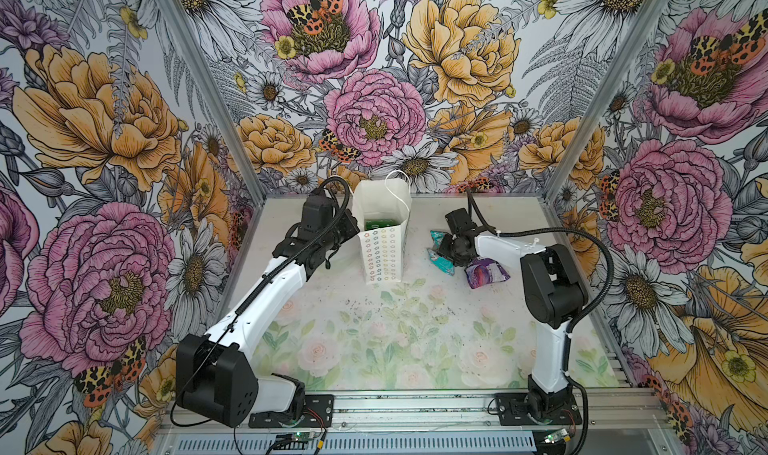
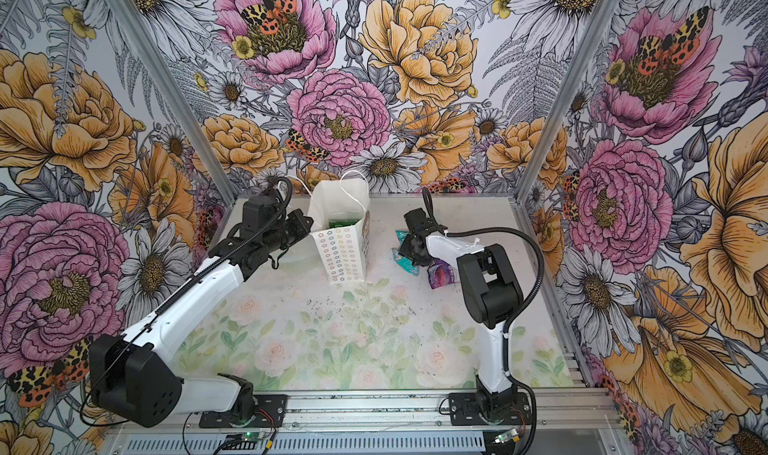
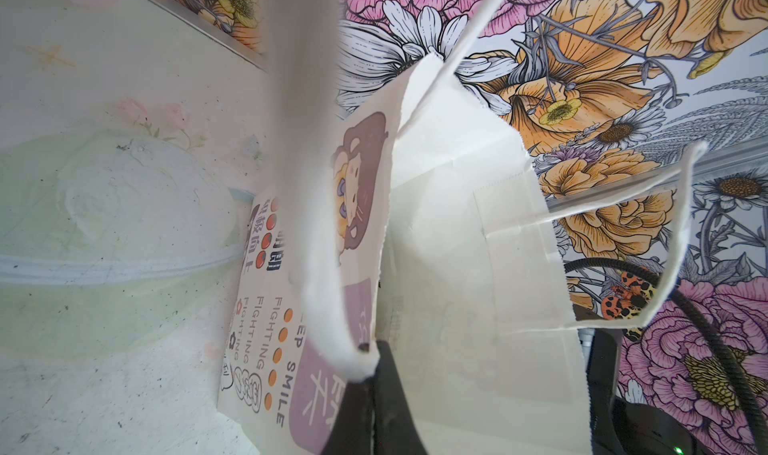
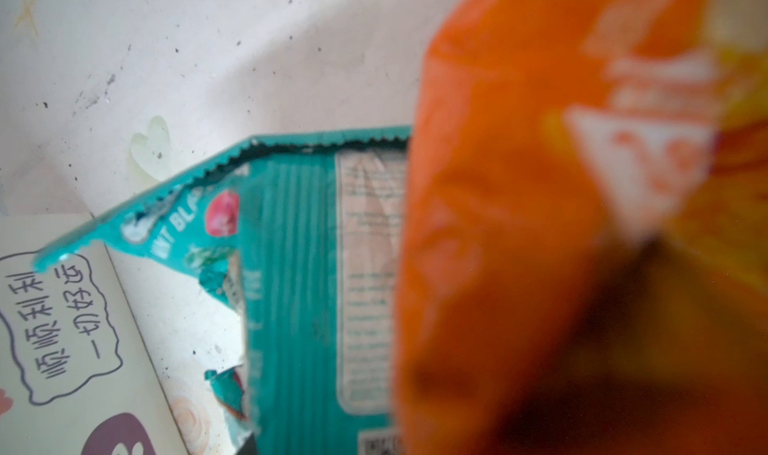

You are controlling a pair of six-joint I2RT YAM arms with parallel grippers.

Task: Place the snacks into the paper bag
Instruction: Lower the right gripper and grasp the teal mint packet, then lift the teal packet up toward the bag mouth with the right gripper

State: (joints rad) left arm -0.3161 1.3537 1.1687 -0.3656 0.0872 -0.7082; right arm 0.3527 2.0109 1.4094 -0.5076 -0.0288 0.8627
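- I am working on the next pick. The right pincer is hanging low over the teal packet, between the paper bag and the right edge of the tabletop. The purple packet is lying just beside it.
- In the right wrist view the orange packet is filling the near field, blurred, with the teal one seemingly between the jaws. I cannot tell whether they are clamped on it.
- To do this well, I am aiming to bite the teal packet alone and leave the orange one where it is. I would then lift straight up before swinging to the bag's mouth, since I am expecting the crinkly foil to slip.
- The left pincer is together, clamped on the paper bag's rim. The bag is standing upright near the far edge, with a green packet inside.
- The right arm is folding with its elbow high and its wrist tipping down. The left arm is stretching from the near left corner toward the bag.
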